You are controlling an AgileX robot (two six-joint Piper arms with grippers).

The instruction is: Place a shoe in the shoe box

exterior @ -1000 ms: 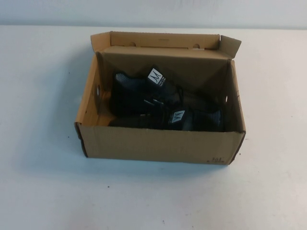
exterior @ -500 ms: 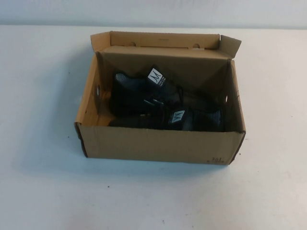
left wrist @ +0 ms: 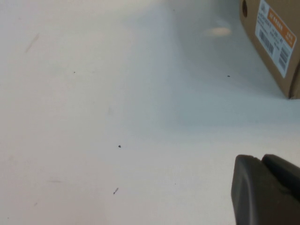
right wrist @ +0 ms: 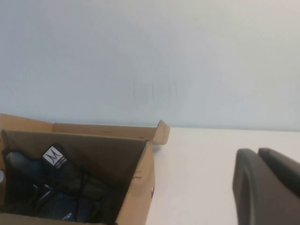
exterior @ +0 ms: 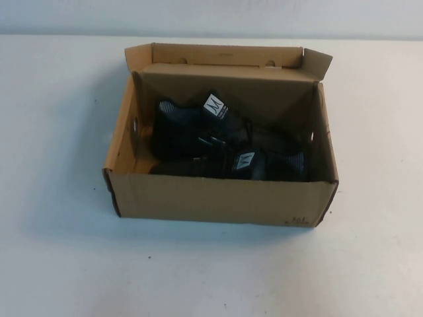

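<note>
The brown cardboard shoe box stands open in the middle of the table, its lid flap folded back at the far side. Two black mesh shoes lie inside it: one toward the back left with its white "M" label up, the other along the front wall. The right wrist view shows the box and the shoes in it. Neither arm shows in the high view. My left gripper is shut and empty above bare table, beside the box's labelled end. My right gripper is shut and empty, to the side of the box.
The white table surrounds the box on all sides. A pale wall rises behind the table's far edge.
</note>
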